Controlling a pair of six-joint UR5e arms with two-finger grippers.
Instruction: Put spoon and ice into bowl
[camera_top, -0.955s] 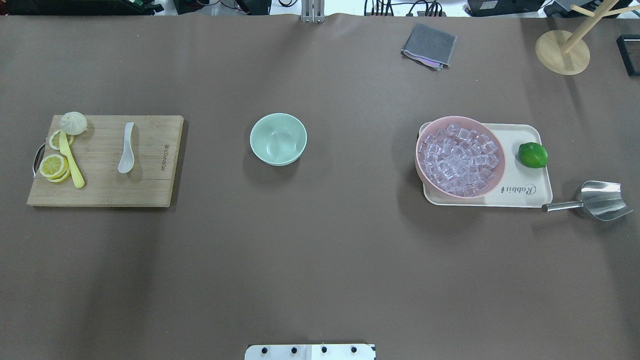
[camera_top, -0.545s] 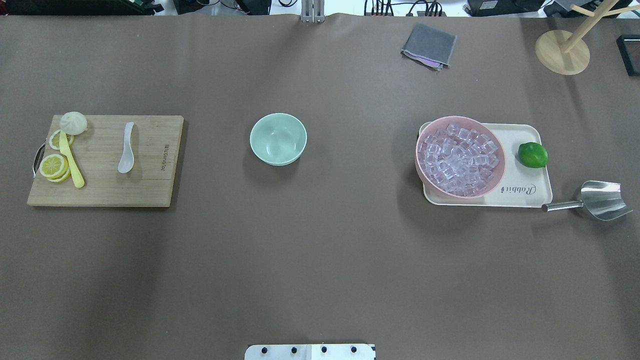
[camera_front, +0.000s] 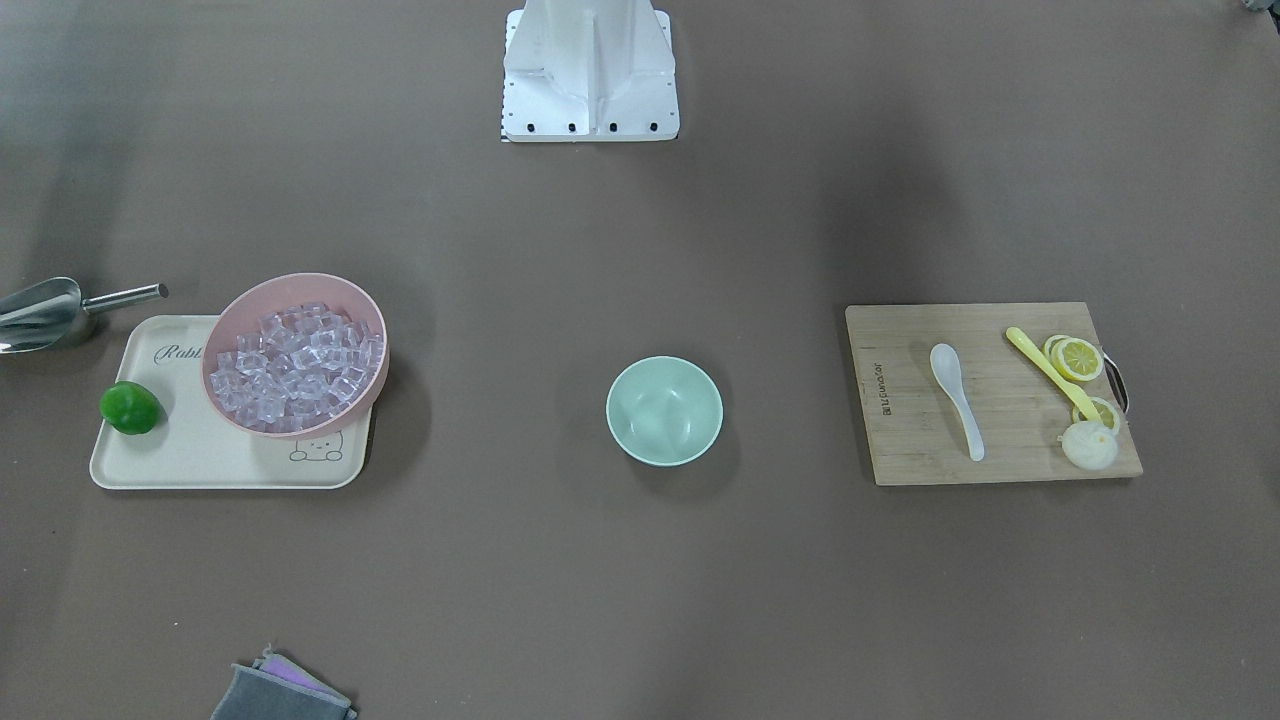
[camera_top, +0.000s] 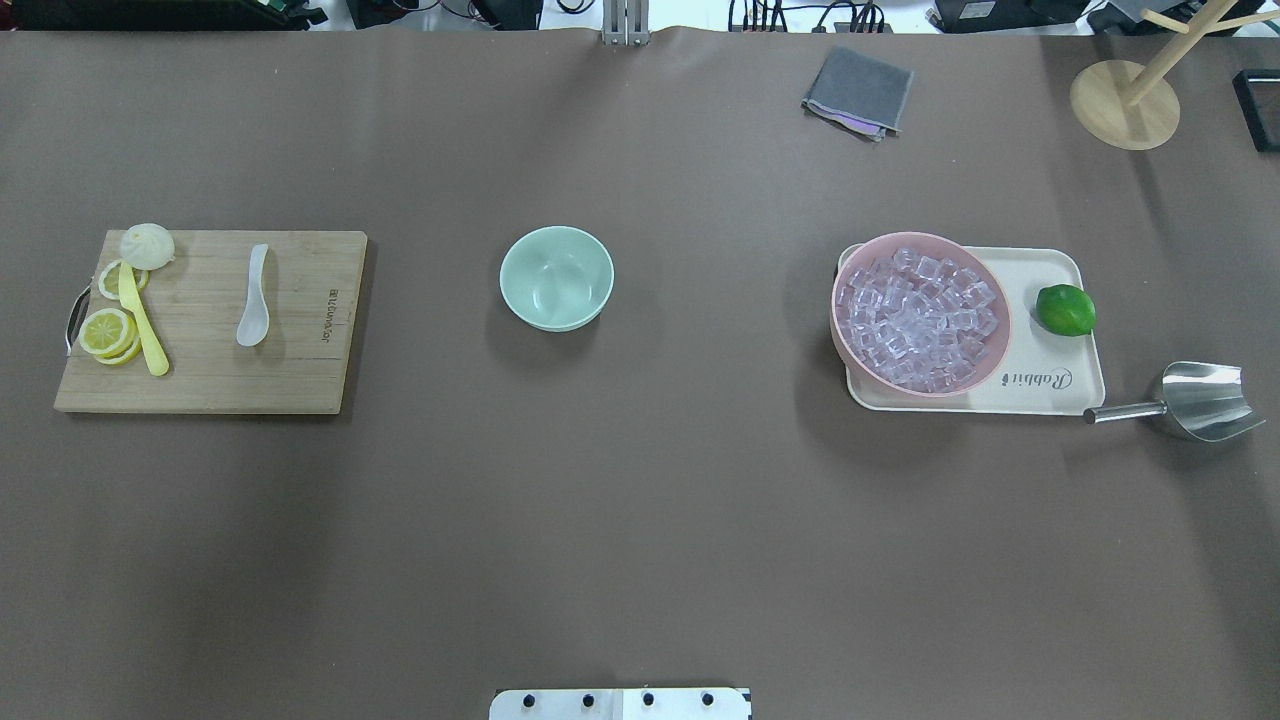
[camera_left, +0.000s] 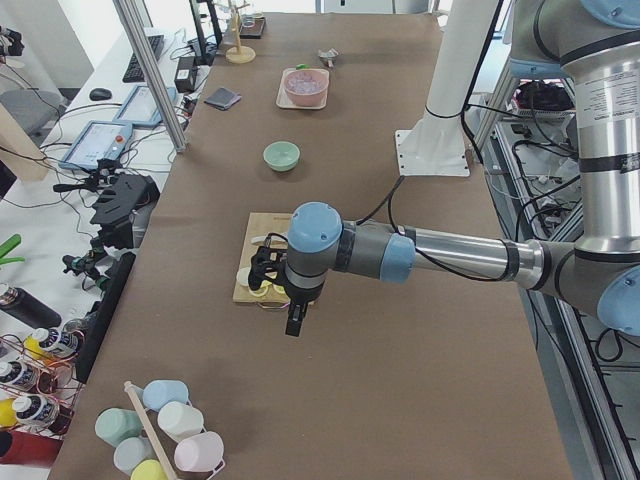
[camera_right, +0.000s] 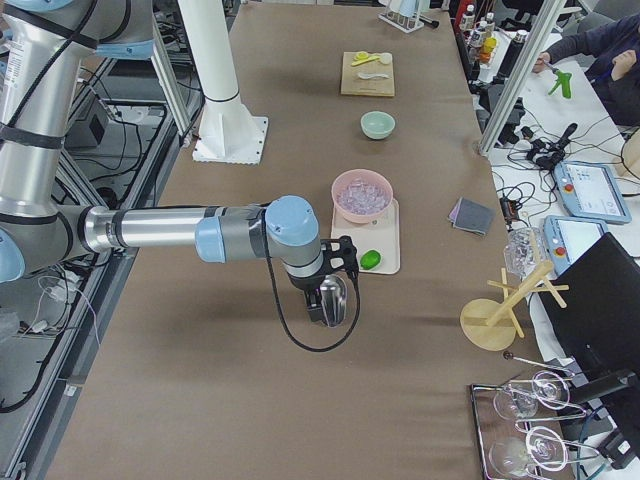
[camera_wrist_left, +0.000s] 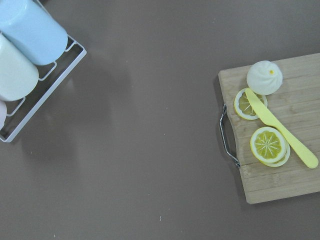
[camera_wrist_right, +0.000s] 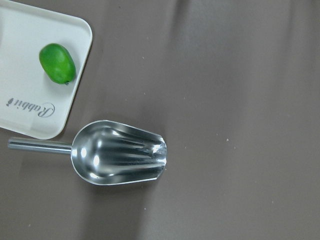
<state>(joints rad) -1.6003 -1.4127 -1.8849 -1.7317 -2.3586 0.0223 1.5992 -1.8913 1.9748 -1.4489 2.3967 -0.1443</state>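
Observation:
The white spoon (camera_top: 254, 300) lies on a wooden cutting board (camera_top: 300, 380) at the left; it also shows in the front view (camera_front: 955, 397). The mint-green bowl (camera_top: 556, 277) stands empty at the table's middle. Many clear ice cubes (camera_top: 918, 318) fill a pink bowl (camera_top: 838, 322) on the right. My left gripper (camera_left: 292, 322) hangs above the table just beyond the board's handle end; I cannot tell if it is open. My right gripper (camera_right: 331, 303) hangs over the steel scoop (camera_right: 334, 296); I cannot tell its state either.
The pink bowl sits on a cream tray (camera_top: 1060, 385) with a lime (camera_top: 1065, 309). The steel scoop (camera_top: 1205, 400) lies right of the tray. A yellow knife (camera_top: 142, 325), lemon slices (camera_top: 106, 331) and a bun (camera_top: 147, 245) share the board. A grey cloth (camera_top: 858, 90) lies far back.

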